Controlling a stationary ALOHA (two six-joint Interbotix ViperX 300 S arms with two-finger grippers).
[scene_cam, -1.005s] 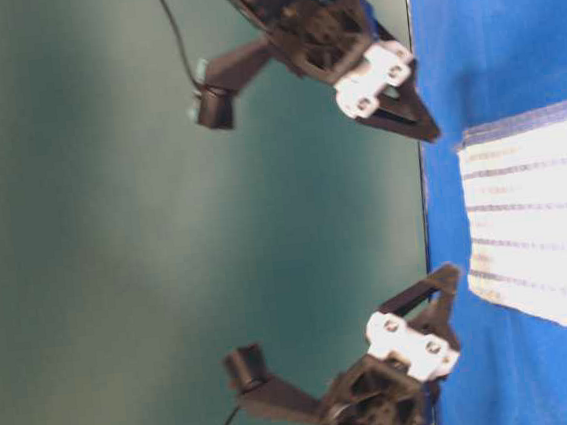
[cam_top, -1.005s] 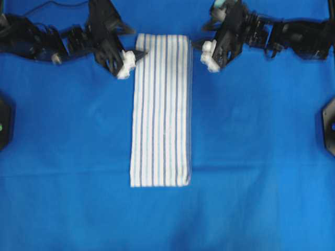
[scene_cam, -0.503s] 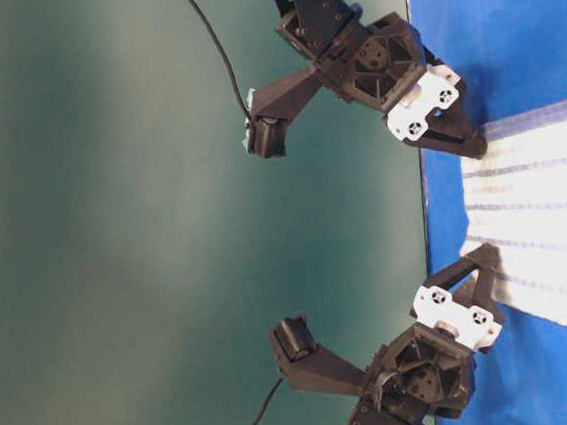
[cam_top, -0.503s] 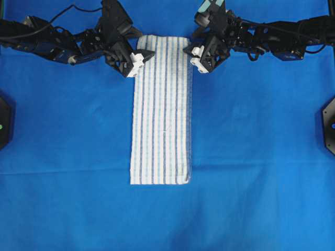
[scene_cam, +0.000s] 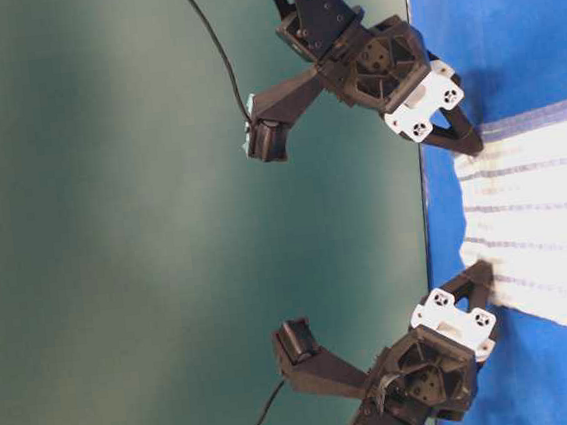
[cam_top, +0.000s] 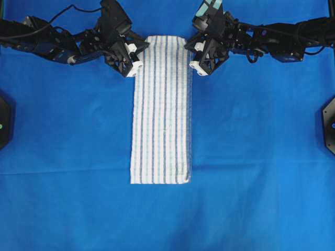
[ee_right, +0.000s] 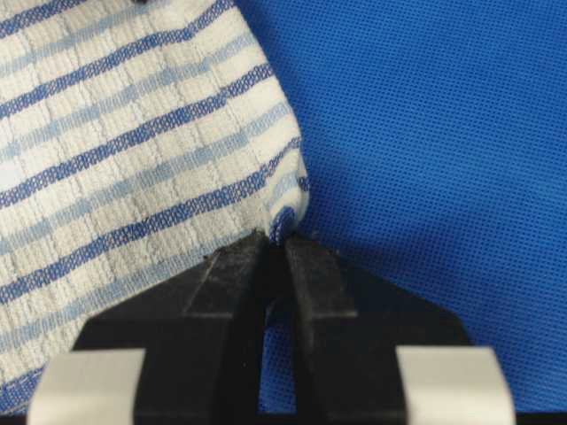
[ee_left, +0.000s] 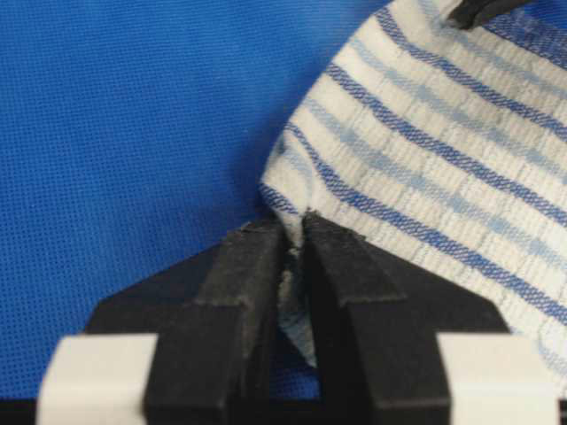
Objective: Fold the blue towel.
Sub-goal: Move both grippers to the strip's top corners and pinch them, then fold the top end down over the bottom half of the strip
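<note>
The white rectangular woven cloth towel with dark-blue and light-blue stripes [cam_top: 162, 110] looks matt, coarse and checked. The plain solid-blue fabric table covering [cam_top: 251, 157] shows a fine, matt mesh weave. The black gripper fingers [ee_left: 257, 292] look matt, slightly dusty plastic.

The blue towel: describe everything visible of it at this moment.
The blue towel is a white woven cloth with thin dark-blue and light-blue stripes running lengthwise. It lies as a long narrow strip, flat on the blue table covering. The left gripper pinches one far corner, the right gripper the other, and both corners pucker slightly.
</note>
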